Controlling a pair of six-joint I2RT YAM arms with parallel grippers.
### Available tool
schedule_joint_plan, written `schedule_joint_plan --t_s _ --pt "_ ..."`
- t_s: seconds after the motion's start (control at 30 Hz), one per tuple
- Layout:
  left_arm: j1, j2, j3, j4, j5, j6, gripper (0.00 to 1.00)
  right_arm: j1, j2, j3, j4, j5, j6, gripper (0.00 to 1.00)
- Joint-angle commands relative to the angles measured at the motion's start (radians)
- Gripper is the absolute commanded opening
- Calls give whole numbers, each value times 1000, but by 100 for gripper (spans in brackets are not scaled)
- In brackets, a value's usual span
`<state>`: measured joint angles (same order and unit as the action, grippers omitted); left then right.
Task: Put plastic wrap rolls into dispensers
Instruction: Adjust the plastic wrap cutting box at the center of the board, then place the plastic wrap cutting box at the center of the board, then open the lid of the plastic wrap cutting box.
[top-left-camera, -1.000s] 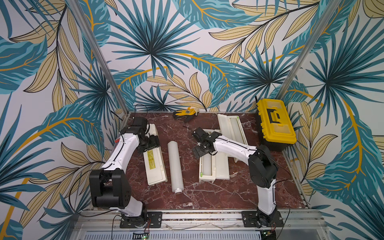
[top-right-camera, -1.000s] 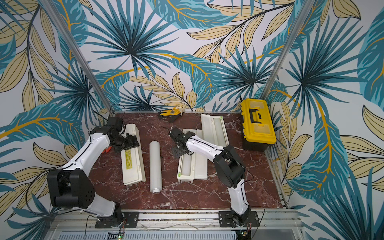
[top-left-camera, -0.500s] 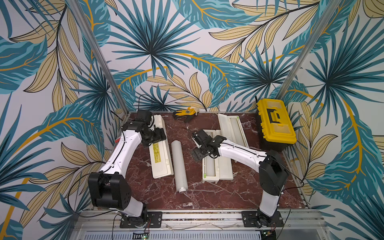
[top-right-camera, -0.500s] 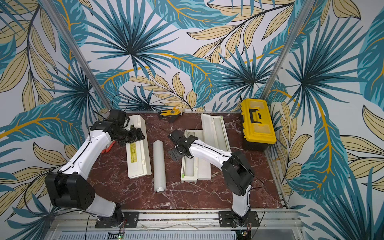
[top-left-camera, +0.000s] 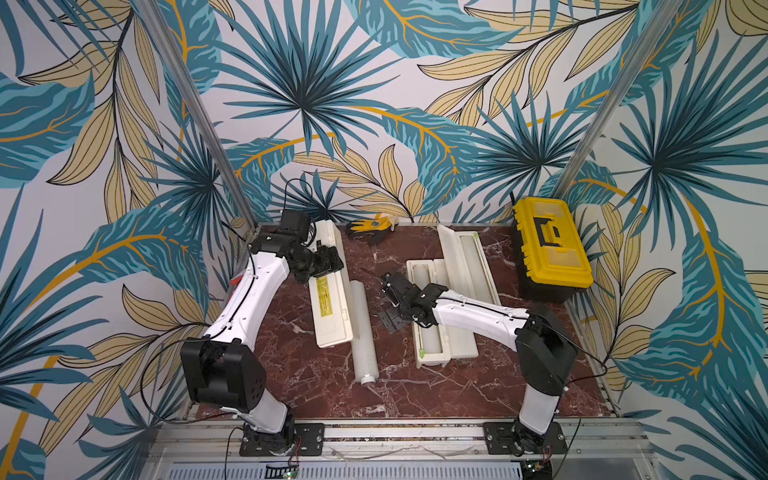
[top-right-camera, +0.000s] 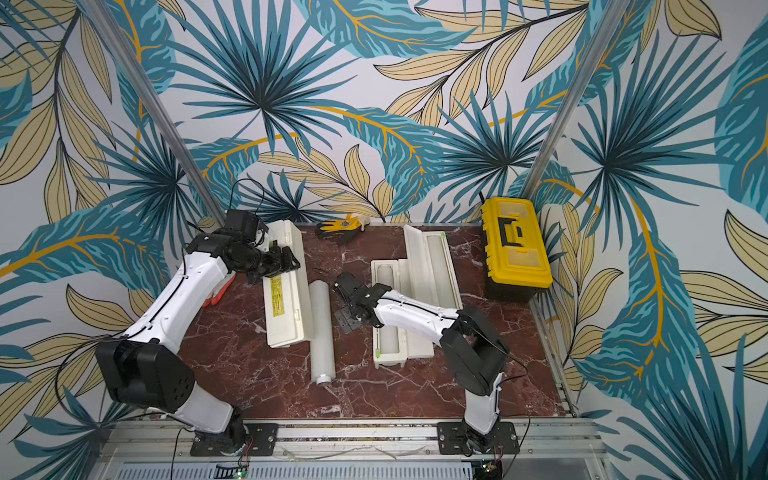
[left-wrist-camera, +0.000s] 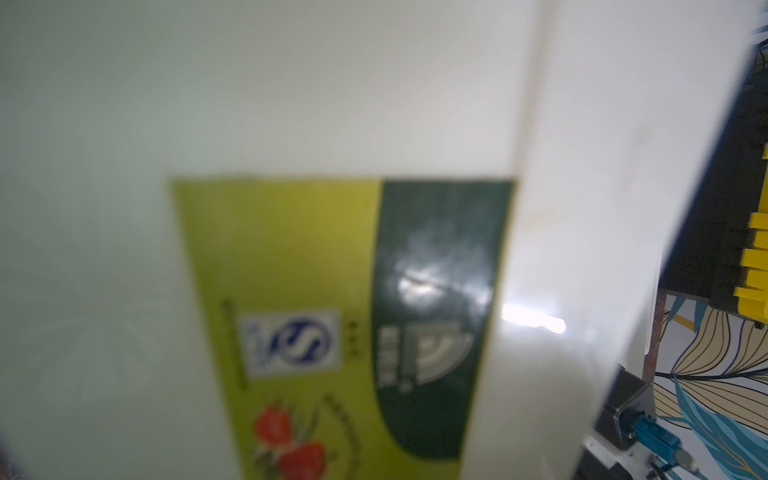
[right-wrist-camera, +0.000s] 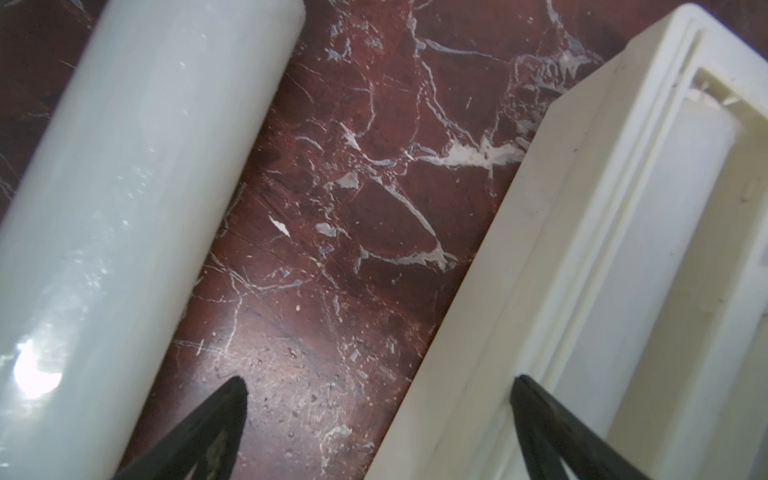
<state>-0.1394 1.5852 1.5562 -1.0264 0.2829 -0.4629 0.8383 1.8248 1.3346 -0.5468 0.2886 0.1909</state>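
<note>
Since a second ago the closed dispenser has been lifted higher off the table by the left claw and carried sideways to the right. In the top views its long side now overlaps the loose roll, which has itself shifted a little the same way. That roll lies flat on the marble table, one hollow core end pointing to the front.

Just beyond it, the near open dispenser sits with its lid thrown back and a second roll in its trough. The right claw hangs low between the loose roll and this box, spread wide and holding nothing. In the right wrist view one fingertip is over bare marble beside the roll, and its partner is over the box's wall.

Farther back, the left claw lies across the closed dispenser's far half. Its wrist view is a blur of yellow-green label, as it grips the box.

Behind these lie the far open dispenser with a third roll inside, a glove and a yellow toolbox.
</note>
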Motion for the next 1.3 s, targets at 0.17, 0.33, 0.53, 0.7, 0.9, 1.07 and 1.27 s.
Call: schedule_joint_plan --t_s 0.17,0.33,0.53,0.7,0.9,1.07,1.27 --pt "-80 56 110 22 17 -39 63 -11 -173 -109 39 -16 41 99" --pt "-127 101 141 23 0 -62 63 -16 -292 -139 99 12 31 99" --pt "-225 177 177 60 -22 -116 63 -89 -322 -93 1 67 42 99" --pt "-309 274 226 72 -36 -149 63 -242 -393 -140 -17 -3 77 99" --pt "-362 373 264 71 -70 -178 63 -394 -415 -152 -51 -148 29 99" --pt "-372 402 228 70 -135 -188 64 -505 -377 -146 -111 -203 48 99" --pt "-371 411 149 68 -205 -170 65 -655 -348 -163 -96 -318 29 99"
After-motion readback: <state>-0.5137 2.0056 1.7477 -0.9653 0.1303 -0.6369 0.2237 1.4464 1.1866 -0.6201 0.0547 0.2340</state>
